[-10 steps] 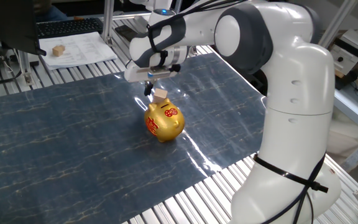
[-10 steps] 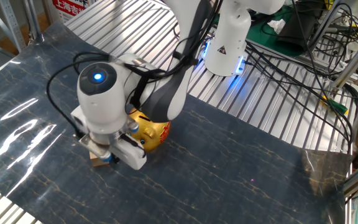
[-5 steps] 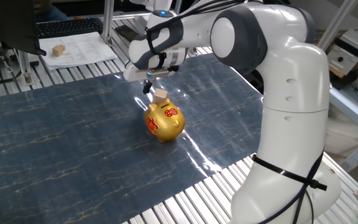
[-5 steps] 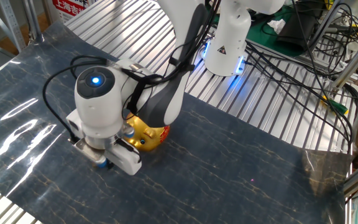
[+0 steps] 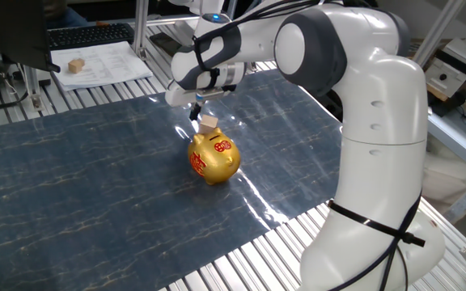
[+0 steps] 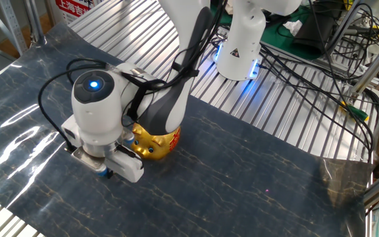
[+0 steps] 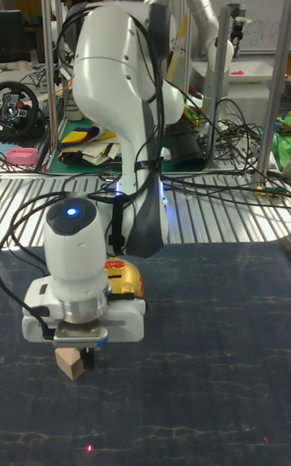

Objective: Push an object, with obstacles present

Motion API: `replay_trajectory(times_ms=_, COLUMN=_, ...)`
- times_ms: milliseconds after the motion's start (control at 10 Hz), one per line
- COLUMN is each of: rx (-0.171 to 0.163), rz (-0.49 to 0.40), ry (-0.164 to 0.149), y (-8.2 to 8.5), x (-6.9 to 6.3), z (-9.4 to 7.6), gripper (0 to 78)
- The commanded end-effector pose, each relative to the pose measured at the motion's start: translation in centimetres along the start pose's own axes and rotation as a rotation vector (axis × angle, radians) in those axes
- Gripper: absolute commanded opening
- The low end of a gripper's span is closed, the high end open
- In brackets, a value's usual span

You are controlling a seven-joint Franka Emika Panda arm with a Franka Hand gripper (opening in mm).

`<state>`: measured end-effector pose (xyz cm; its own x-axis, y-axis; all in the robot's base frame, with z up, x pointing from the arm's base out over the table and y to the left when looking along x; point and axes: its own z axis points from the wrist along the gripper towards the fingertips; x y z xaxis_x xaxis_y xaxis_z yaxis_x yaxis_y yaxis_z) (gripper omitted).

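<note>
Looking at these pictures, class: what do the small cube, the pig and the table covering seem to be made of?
Cube: probably bare wood, pale tan and matt.
Pig: glossy gold, with bright highlights and red markings; glazed ceramic or plastic, unclear.
Table covering: dark blue marble-patterned sheet, likely plastic, glare-streaked.

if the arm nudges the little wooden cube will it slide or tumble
The wooden cube likely slides: flat faces, smooth mat. It looks light, so a high contact might tip it. It sits close to the golden pig, which may block it.
</note>
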<state>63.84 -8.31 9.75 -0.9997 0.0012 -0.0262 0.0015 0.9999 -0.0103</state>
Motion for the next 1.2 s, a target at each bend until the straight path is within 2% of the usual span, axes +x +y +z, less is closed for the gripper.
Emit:
replay_trajectory(times_ms=100, rx=0.002, rz=-0.039, ry=-0.017, y=-1.7, x=0.3, z=1.2, gripper=0.0)
replay_trajectory(times_ms=600, rx=-0.001, rz=-0.093, ry=0.001, y=-4.1, x=1.3, z=2.0, gripper=0.0)
replay_trajectory(times_ms=1000, rx=-0.001, rz=-0.119, ry=0.037, y=-4.5, x=2.1, z=1.6, gripper=0.0)
replay_trajectory(times_ms=1100, rx=-0.001, rz=-0.119, ry=0.037, y=-4.5, x=2.1, z=1.6, gripper=0.0)
replay_trajectory(times_ms=1200, rx=-0.002, rz=-0.12, ry=0.036, y=-4.6, x=3.0, z=1.7, gripper=0.0)
